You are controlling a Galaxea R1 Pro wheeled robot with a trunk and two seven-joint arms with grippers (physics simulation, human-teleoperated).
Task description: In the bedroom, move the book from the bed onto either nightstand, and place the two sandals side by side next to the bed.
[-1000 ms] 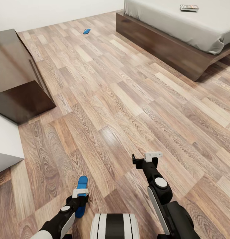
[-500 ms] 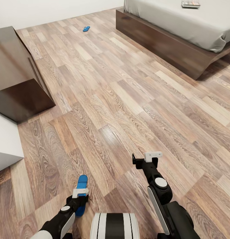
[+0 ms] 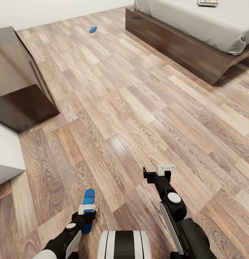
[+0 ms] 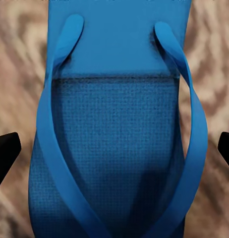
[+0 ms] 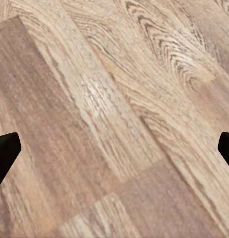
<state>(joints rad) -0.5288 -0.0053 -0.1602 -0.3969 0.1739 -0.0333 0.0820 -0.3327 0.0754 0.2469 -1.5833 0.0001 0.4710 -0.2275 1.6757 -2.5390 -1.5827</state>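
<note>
Two bright-blue sandals on floor (image 3: 138, 108): near sandal (image 3: 88, 201) under left gripper (image 4: 114, 148), jaws spread wide, not gripping; far sandal (image 3: 93, 29) beside bed (image 3: 196, 46). One book (image 3: 207, 3) on mattress. Right gripper (image 5: 114, 148) jaws spread, empty.

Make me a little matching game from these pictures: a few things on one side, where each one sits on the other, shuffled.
Things:
1. small thin greyish book
2. bright-blue flat sandal near the robot
3. second bright-blue sandal, far off
4. dark-brown wooden cabinet

Places:
A. on the wood-plank floor near the white wall
B. at the head view's left edge
C. on the light-grey mattress of the bed
D. under the left end effector, on the floor

Pairs: 1-C, 2-D, 3-A, 4-B
</note>
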